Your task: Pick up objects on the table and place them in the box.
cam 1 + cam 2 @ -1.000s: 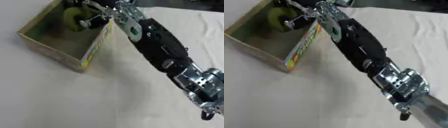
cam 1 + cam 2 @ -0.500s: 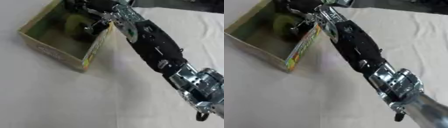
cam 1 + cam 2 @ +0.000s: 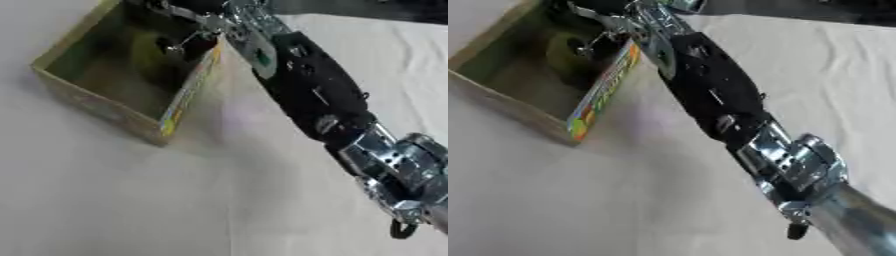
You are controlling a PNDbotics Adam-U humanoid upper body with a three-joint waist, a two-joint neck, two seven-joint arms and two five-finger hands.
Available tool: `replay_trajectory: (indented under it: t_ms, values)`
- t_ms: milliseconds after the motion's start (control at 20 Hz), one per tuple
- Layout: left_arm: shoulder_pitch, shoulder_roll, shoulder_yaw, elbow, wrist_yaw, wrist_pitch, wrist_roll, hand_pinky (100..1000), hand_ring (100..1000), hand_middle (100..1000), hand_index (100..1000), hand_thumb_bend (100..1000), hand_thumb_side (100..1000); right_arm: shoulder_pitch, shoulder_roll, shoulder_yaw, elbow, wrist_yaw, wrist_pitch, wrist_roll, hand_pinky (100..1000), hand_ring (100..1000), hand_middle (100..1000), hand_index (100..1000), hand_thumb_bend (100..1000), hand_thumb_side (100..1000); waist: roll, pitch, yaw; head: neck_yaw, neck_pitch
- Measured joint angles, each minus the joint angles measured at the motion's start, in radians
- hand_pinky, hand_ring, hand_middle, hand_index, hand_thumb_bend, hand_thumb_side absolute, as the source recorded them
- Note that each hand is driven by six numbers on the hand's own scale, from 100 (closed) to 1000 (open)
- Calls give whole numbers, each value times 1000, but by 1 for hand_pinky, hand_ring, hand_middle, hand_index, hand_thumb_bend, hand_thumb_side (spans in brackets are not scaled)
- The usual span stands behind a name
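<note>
An open cardboard box (image 3: 103, 109) with a colourful printed edge stands at the upper left on the white cloth. My right arm (image 3: 311, 95) stretches from the lower right up to it, and the right hand (image 3: 602, 11) is inside the box at its far side, dark and partly cut off by the top edge. Just below the hand, a round yellow-green thing lies in the box. Whether the hand still touches it is not visible. My left hand shows in neither view.
White cloth (image 3: 131, 200) covers the table around and in front of the box. A dark strip (image 3: 815, 10) runs along the far edge at the upper right.
The right hand has moved farther into the box, toward its far side. The yellow-green thing now sits lower and darker inside the box.
</note>
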Motion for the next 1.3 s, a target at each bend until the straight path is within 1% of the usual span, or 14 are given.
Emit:
replay_trajectory:
  t_ms: [150,250,400,450,500,600,650,750,900,1000,1100,1150,1200,1300]
  values:
    - [10,0,0,0,-1,0,0,675,624,577,728,100,574,0,-39,-19,-108,-74,33,-21,850,956,764,881,100,100,2,-2,-11,10,3]
    - [15,0,1,0,-2,0,1,675,624,577,728,100,574,3,-72,-30,-191,-134,67,-29,850,956,764,881,100,100,2,-4,-13,15,3]
    - [16,0,1,0,-3,0,2,675,624,577,728,100,574,11,-98,-32,-269,-195,110,-19,850,956,764,881,100,100,2,-6,-14,19,3]
    - [16,0,1,0,-3,0,2,676,624,578,728,100,574,11,-102,-32,-285,-207,120,-15,832,895,728,861,100,100,2,-6,-15,21,3]
    - [20,0,4,0,-5,2,4,676,624,578,728,100,574,15,-105,-34,-299,-217,128,-13,829,886,722,857,100,100,4,-7,-21,31,5]
    - [41,0,17,0,-11,2,12,676,624,578,728,100,574,47,-121,-53,-334,-240,131,-21,826,877,719,855,100,100,17,-11,-58,63,11]
    - [45,0,20,0,-14,2,17,676,624,578,728,100,573,70,-143,-72,-355,-253,125,-31,823,868,720,852,100,100,26,-11,-76,77,12]
    - [51,0,28,0,-20,0,27,675,624,578,728,100,573,121,-193,-116,-399,-281,105,-55,819,854,718,850,100,100,44,-10,-88,101,12]
    - [52,-1,33,0,-26,-4,39,675,623,578,727,100,575,196,-262,-189,-474,-328,63,-99,818,827,708,829,100,100,54,-1,-100,126,12]
    - [48,-3,38,0,-27,-5,48,675,623,578,727,100,576,250,-288,-243,-527,-360,31,-132,821,831,730,829,100,100,67,2,-112,140,11]
    - [41,-10,42,0,-27,-6,57,675,623,578,727,100,577,301,-292,-295,-580,-393,-1,-163,830,842,757,833,100,100,78,6,-121,152,10]
    - [38,-11,45,-1,-28,-6,63,675,623,578,727,100,578,326,-288,-321,-605,-408,-17,-179,833,848,765,836,100,124,81,9,-126,157,10]
    - [34,-15,48,-1,-28,-6,68,675,623,578,727,100,578,352,-280,-347,-631,-423,-32,-195,836,852,768,837,100,167,83,10,-129,161,8]
    - [31,-20,52,-1,-30,-7,78,675,623,578,727,100,580,401,-259,-396,-682,-456,-62,-226,836,851,769,838,100,173,88,13,-133,170,2]
